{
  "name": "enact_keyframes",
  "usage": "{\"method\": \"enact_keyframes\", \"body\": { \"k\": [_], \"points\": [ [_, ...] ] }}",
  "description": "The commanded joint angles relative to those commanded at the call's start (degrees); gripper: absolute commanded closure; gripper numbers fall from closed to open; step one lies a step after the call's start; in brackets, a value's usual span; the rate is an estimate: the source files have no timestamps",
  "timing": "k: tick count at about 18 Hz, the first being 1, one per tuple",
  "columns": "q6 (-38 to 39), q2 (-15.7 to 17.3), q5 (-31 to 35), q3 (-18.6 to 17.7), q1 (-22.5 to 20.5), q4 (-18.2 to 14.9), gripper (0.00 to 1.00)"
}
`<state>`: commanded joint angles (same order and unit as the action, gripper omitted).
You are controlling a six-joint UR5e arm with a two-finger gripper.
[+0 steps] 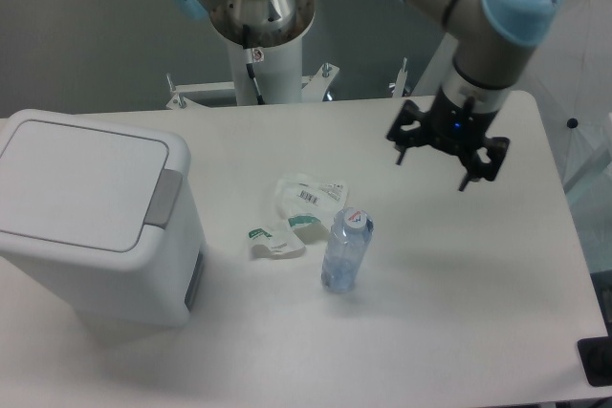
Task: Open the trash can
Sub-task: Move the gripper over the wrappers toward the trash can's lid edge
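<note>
The table (459, 312) is white. The trash can (96, 217) stands at its left side, with the lid (81, 182) closed flat and the grey tab (163, 197) on the right rim. The gripper (432, 167) hangs above the right part of the table, well apart from the can, fingers spread and holding nothing. A bottle (345, 249) stands upright near the middle, just beside some crumpled wrappers (296, 212).

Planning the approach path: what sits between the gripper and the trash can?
In the fixed camera view, the gripper is far right of the trash can. Between them lie crumpled plastic wrappers and an upright water bottle on the table.
</note>
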<state>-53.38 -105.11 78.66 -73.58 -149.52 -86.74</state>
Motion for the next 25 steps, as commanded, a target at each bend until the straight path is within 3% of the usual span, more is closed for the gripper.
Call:
{"method": "enact_keyframes", "body": {
  "k": [5,16,25],
  "points": [
    [7.7,-0.6,-3.2,3.1,4.3,0.1,0.0],
    [16.8,-0.6,-11.2,3.0,10.6,0.3,0.0],
    [20.4,-1.1,-11.3,2.4,15.1,0.4,0.0]
  ]
}}
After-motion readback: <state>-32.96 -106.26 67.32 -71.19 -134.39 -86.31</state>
